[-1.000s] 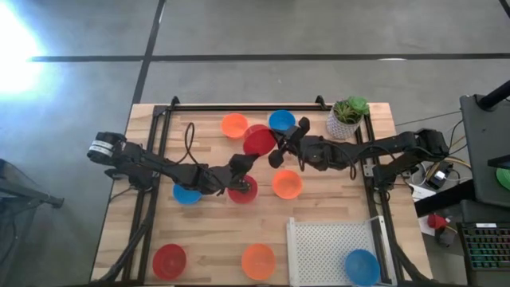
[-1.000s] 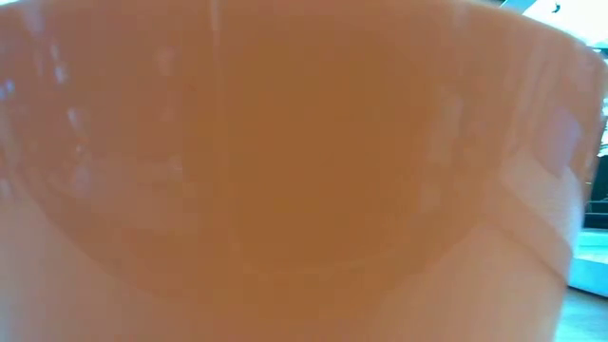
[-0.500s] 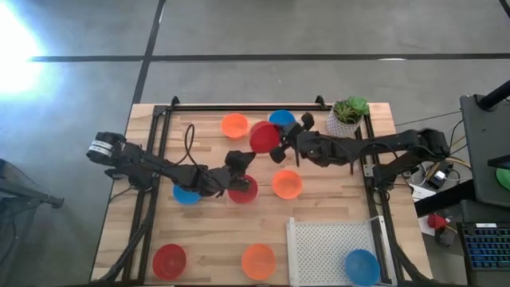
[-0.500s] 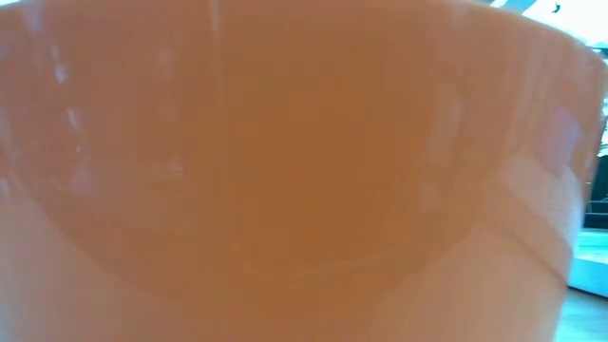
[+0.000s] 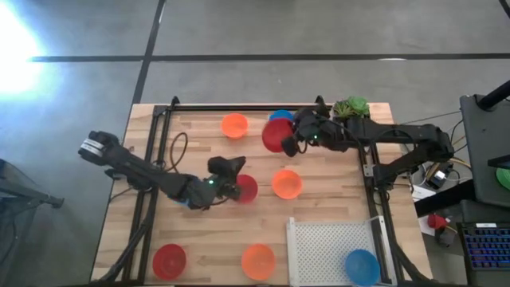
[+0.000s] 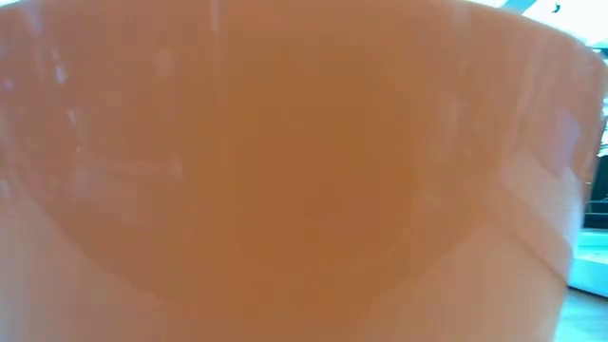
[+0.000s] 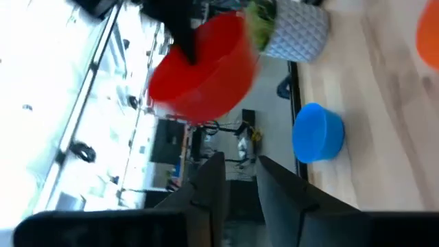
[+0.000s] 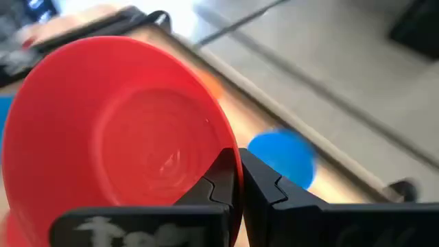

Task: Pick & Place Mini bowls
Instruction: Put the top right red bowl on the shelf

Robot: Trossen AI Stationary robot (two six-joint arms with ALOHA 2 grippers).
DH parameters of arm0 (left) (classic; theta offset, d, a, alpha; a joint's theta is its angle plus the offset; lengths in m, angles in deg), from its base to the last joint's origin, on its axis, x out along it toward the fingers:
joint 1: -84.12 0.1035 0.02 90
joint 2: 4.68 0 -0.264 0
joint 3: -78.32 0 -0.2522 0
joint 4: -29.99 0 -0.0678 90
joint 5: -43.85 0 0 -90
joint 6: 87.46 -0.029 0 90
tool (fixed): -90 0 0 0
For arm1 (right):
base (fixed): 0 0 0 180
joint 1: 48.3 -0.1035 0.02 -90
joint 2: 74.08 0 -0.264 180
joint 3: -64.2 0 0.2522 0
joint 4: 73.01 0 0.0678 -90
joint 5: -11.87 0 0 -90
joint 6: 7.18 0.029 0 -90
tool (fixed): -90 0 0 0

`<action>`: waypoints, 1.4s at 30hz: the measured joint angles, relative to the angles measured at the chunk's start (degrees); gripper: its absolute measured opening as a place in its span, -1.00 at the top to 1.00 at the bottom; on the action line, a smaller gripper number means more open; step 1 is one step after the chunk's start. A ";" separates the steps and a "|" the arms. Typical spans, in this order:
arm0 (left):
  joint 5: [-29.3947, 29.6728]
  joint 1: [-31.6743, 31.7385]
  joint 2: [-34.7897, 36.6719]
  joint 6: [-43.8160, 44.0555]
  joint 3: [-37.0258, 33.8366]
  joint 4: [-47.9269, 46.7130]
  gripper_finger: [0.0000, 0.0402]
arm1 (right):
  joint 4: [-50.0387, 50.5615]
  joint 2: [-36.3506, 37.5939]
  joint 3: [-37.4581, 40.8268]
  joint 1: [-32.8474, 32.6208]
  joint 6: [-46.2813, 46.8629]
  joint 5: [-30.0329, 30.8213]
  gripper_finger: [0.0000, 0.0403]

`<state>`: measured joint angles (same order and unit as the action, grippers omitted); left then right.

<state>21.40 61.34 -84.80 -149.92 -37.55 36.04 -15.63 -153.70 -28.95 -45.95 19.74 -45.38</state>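
Observation:
My right gripper [image 5: 288,145] is shut on a red mini bowl [image 5: 275,135], held up over the far middle of the table, in front of a blue bowl [image 5: 279,117]. My left gripper [image 5: 227,170] stands open with nothing between its fingers [image 7: 211,185], just left of another red bowl [image 5: 245,189] that sits on the table on its base. The left wrist view shows the lifted red bowl [image 7: 202,68] and the blue bowl [image 7: 317,132]. Orange bowls [image 5: 234,125] [image 5: 287,184] stand nearby. My right gripper pinches the red bowl's rim [image 8: 226,147] between its two fingers, one finger on the inner side and one on the outer. The bowl is lifted clear of the table and tilted, its hollow turned toward the wrist.
A potted plant [image 5: 351,108] stands at the far right. A white perforated tray [image 5: 335,247] at the near right holds a blue bowl [image 5: 362,267]. A red bowl [image 5: 169,260] and an orange bowl [image 5: 258,261] sit near the front edge. An orange bowl [image 6: 304,171] fills the low view.
My right gripper has risen with the red bowl and gone a little toward the table's far right, tipping so the bowl tilts more. My left gripper has drawn back leftward from the red bowl on the table, rolling as it went; its arm now covers the blue bowl beside it.

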 joint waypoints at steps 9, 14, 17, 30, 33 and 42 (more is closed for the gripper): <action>3.19 -4.14 12.92 13.12 -0.02 -13.40 0.58 | 13.88 0.31 0.41 -7.41 15.20 -13.06 0.96; 3.94 -6.20 21.43 17.13 -0.02 -21.17 0.58 | 13.42 -1.31 2.20 -12.52 24.76 -17.09 0.96; 3.97 -6.61 25.72 17.28 -0.02 -22.42 0.58 | 13.50 -1.76 3.07 -15.29 30.71 -18.67 0.96; 3.08 -6.74 33.78 17.84 -0.02 -23.49 0.58 | 22.53 -1.88 3.96 -24.33 49.50 -26.38 0.96; 3.43 -6.74 34.40 17.86 -0.02 -23.50 0.58 | 22.45 -2.22 4.63 -27.07 54.45 -27.21 0.96; 3.55 -6.74 34.83 17.55 -0.02 -23.48 0.58 | 23.34 -5.67 5.17 -36.22 68.96 -28.81 0.96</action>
<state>24.95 54.60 -49.98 -132.36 -37.57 12.56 7.70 -159.37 -23.78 -82.17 88.70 -74.19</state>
